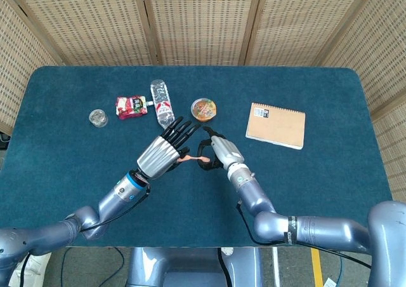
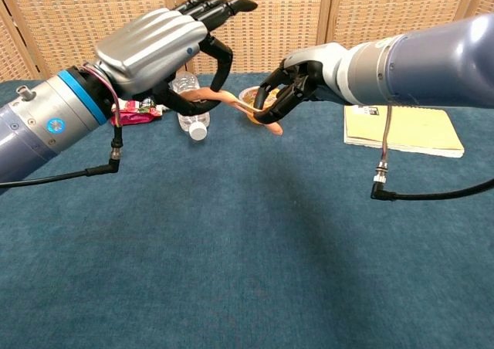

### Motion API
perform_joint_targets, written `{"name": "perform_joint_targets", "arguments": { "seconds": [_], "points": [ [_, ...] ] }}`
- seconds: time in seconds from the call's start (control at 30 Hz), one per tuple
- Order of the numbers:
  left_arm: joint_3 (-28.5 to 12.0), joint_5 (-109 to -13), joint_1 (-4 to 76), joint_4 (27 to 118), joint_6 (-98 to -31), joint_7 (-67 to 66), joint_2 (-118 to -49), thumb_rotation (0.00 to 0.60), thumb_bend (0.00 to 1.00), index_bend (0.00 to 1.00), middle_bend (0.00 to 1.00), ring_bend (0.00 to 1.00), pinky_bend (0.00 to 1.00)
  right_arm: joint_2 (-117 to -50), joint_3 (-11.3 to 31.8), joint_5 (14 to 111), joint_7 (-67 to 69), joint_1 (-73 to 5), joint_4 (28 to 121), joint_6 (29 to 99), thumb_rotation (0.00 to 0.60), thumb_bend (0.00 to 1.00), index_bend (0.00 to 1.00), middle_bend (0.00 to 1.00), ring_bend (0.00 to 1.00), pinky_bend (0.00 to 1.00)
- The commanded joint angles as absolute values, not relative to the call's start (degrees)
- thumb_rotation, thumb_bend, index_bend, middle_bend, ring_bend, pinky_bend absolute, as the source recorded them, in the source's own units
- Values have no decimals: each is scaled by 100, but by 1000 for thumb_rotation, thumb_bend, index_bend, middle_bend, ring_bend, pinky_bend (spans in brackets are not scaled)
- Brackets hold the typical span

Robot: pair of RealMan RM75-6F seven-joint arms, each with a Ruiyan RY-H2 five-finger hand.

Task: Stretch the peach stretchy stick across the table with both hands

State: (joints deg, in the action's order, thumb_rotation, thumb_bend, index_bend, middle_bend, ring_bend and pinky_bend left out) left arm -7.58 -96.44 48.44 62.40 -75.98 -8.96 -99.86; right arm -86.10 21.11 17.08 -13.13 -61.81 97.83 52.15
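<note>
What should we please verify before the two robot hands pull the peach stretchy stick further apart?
1. Left robot hand holds one end of the peach stretchy stick: ok, pinched under the thumb.
2. Right robot hand holds the other end: ok, fingers curl around it.
3. Stick off the table: ok, held in the air.
4. Stick stretched across the table: not ok, only a short span shows.
5. Water bottle and snack cup out of the way: cannot tell, both lie close behind the hands.
</note>
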Motion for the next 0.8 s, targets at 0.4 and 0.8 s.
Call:
{"name": "perform_joint_targets", "arguments": {
  "seconds": [0.4, 0.8],
  "points": [
    [-958, -9546, 4718, 6585, -7895, -873, -9553, 600, 618, 807, 0, 0, 0, -8457, 2055, 1755, -1208, -5972, 9747, 5325, 600, 630, 677, 82, 0, 0],
    [-1361, -9289, 4441, 7282, -8260, -909, -8502, 600, 620, 809, 0, 0, 0, -8172, 1954, 1850, -983, -5562, 9716, 5375, 600, 631, 681, 84, 0, 0]
  ]
}}
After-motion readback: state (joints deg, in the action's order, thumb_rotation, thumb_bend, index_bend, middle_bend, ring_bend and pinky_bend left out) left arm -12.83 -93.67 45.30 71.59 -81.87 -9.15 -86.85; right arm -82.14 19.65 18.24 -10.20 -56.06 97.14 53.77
